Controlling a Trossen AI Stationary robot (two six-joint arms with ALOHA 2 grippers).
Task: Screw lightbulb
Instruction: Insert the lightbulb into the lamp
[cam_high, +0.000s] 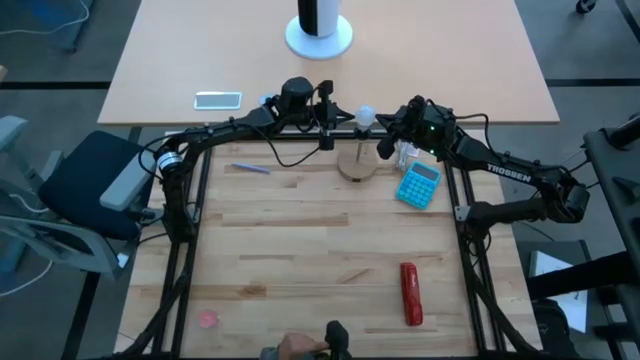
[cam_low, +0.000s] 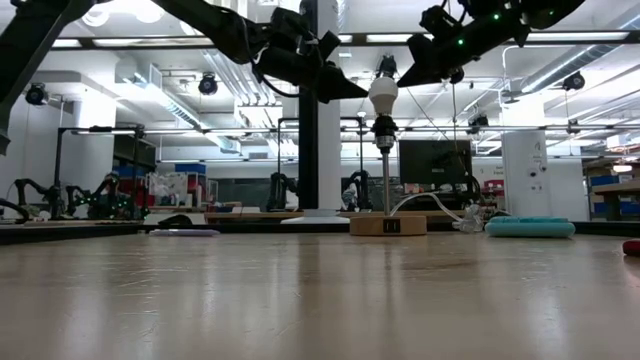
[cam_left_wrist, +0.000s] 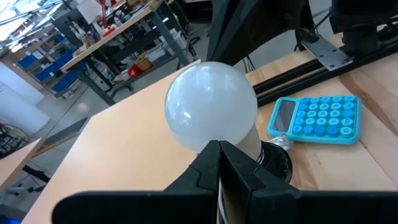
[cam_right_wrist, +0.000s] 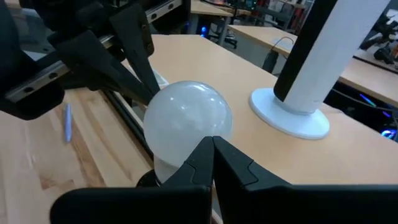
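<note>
The white frosted lightbulb (cam_high: 366, 114) sits upright with its narrow end in the dark socket (cam_low: 383, 127) on top of a thin post on the round wooden disc (cam_high: 357, 166). My left gripper (cam_left_wrist: 219, 144) is shut, its tips just in front of the bulb's lower half (cam_left_wrist: 211, 115), at bulb height on its left in the low view (cam_low: 360, 96). My right gripper (cam_right_wrist: 212, 140) is shut, its tips just in front of the bulb (cam_right_wrist: 186, 118), on its right in the low view (cam_low: 402, 82). My left gripper's shut tips stand at the bulb's lower side (cam_left_wrist: 231, 144), coming level from the table's left; I cannot tell whether they touch it. My right gripper's shut tips stand at the bulb's lower side (cam_right_wrist: 186, 149), coming from the table's right; I cannot tell whether they touch it.
A blue calculator (cam_high: 418, 184) lies right of the disc. A purple pen (cam_high: 250, 168) lies to its left. A red oblong thing (cam_high: 410, 293) lies near the front right. A large white cylinder on a round base (cam_high: 319, 30) stands on the far table.
</note>
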